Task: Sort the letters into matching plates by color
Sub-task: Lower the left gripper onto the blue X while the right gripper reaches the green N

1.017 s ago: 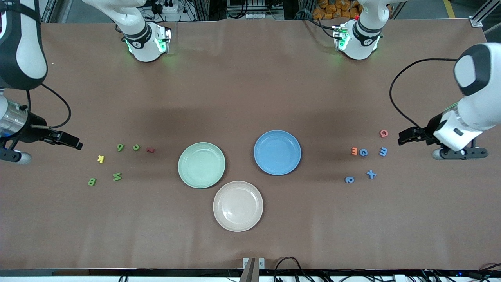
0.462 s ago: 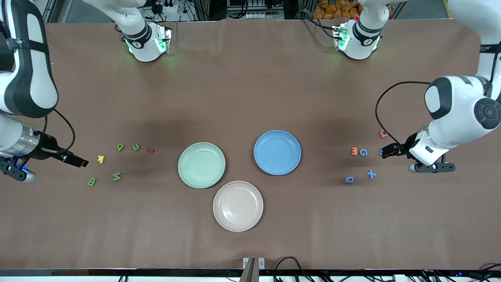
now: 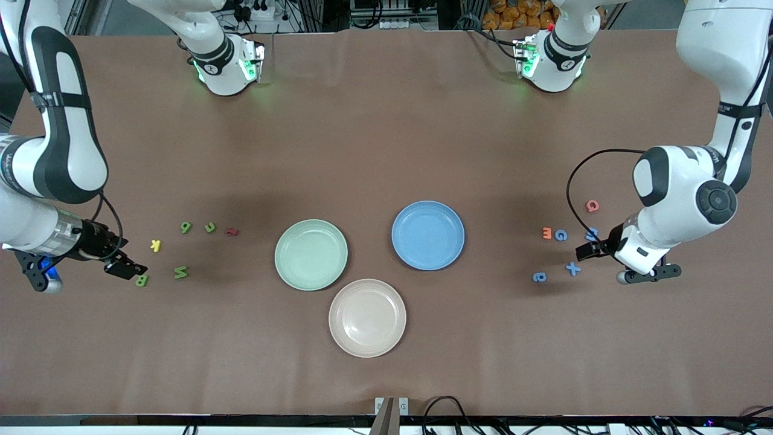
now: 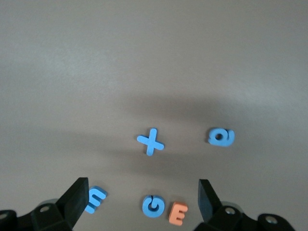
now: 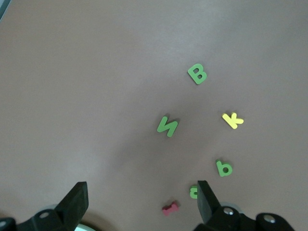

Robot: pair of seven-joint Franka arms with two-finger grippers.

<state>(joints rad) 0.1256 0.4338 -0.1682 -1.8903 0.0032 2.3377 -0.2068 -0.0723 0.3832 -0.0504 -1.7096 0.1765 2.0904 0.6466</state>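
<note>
Front view first: three plates sit mid-counter, the green plate (image 3: 311,254) beside the blue plate (image 3: 427,235), and the beige-pink plate (image 3: 367,318) closest to the camera-side edge. Toward the right arm's end lie the green letters (image 3: 180,272) with a yellow K (image 3: 156,244) and a red piece (image 3: 232,231) among them; the right pincer (image 3: 125,267) hangs over the green B (image 3: 142,280), fingers spread, holding nothing. Toward the left arm's end, the blue letters (image 3: 560,235) lie with an orange E (image 3: 547,232) and a pink G (image 3: 592,206); the left pincer (image 3: 589,249) hovers just beside the blue X (image 3: 572,268), also spread and empty. Over to the left wrist view: both fingers (image 4: 77,199) wide apart, framing a blue G (image 4: 153,205) and the orange E (image 4: 178,213), with the X (image 4: 150,141) farther out. Right wrist view now: fingers (image 5: 75,202) wide, the green B (image 5: 197,74), a green N (image 5: 167,125) and the yellow K (image 5: 232,120) scattered on bare counter (image 5: 72,86).
</note>
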